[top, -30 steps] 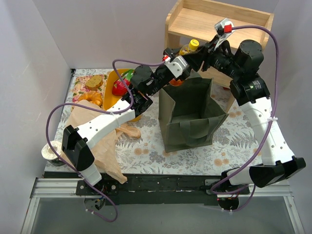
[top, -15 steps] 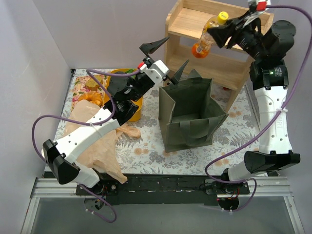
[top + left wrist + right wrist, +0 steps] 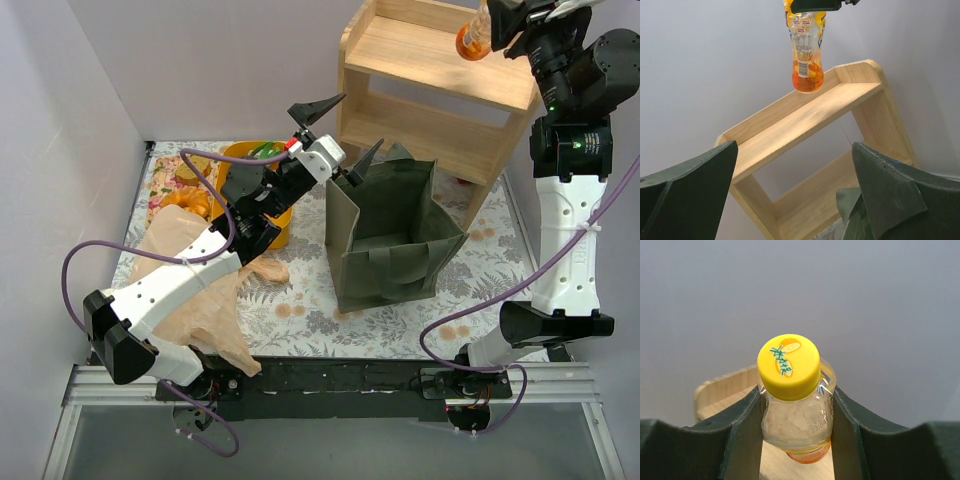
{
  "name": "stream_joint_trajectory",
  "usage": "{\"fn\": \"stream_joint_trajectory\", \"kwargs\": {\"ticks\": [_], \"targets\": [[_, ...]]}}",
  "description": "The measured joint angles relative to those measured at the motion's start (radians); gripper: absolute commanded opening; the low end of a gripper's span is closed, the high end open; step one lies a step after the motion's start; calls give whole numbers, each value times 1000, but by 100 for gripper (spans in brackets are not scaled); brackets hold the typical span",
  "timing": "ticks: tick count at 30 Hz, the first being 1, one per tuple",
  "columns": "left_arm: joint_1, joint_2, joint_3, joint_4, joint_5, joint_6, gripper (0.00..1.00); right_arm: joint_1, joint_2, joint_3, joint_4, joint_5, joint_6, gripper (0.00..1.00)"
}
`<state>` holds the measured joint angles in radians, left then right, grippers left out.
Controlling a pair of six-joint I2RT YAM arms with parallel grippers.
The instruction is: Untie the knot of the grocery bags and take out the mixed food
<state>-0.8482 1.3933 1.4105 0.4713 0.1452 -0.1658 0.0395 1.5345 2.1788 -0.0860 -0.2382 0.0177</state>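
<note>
My right gripper (image 3: pixel 490 25) is shut on the orange bottle (image 3: pixel 472 38) with the yellow cap (image 3: pixel 788 365), holding it by the neck high above the top of the wooden shelf (image 3: pixel 440 50). The bottle also shows in the left wrist view (image 3: pixel 805 50). My left gripper (image 3: pixel 363 118) is open and empty, raised above the back left corner of the dark green tote (image 3: pixel 385 235), pointing at the shelf. The tan plastic bag (image 3: pixel 195 285) lies crumpled under my left arm; its knot does not show. Some food lies in the yellow bowl (image 3: pixel 240 155) and on the mat (image 3: pixel 185 180).
The wooden shelf has two levels and stands at the back right behind the tote. The tote stands open in the middle of the floral mat (image 3: pixel 470 290). White walls close in the left and back sides.
My right arm has lifted the orange bottle from just above the tote to high over the shelf top. My left gripper has let go of the bottle, drawn back a little to the left and stands open.
</note>
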Motion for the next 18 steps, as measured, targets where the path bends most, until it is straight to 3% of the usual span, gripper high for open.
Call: {"fn": "stream_joint_trajectory", "kwargs": {"ticks": [7,18], "targets": [[0,-2,-46,-1,0,-14,98,-13,38,0,-40,155,-79,1],[0,-3,-61,0,-5,-18,98,-26,76,0,-80,246,-92,1]]}}
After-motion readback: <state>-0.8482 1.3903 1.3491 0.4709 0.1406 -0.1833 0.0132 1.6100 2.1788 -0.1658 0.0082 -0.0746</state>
